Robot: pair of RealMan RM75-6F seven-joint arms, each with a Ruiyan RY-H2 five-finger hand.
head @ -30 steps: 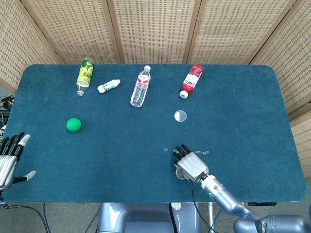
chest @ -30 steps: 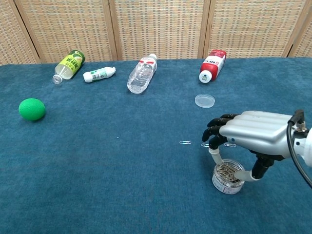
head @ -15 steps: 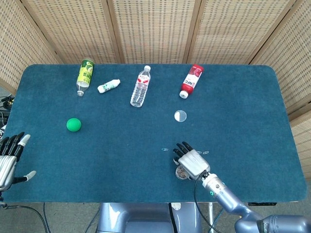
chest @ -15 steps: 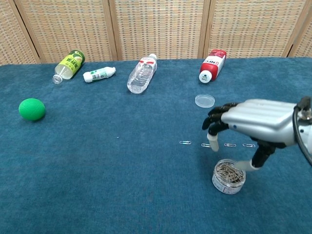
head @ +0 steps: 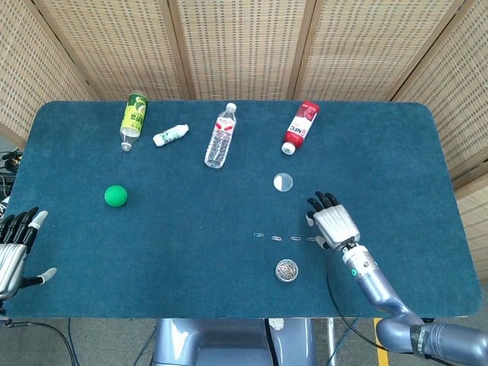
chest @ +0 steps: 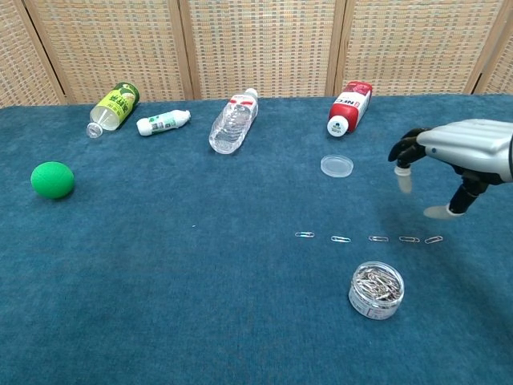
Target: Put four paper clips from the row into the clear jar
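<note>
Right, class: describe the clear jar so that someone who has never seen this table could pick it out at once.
Start at the near edge of the blue table, right of centre. Just in front of the row of paper clips stands the clear jar, upright and open. Unlike the bottles lying along the far side, it is short, round and full of silvery paper clips.

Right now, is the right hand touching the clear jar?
Apart. The chest view shows the right hand raised well above and right of the jar, with bare cloth between.
</note>
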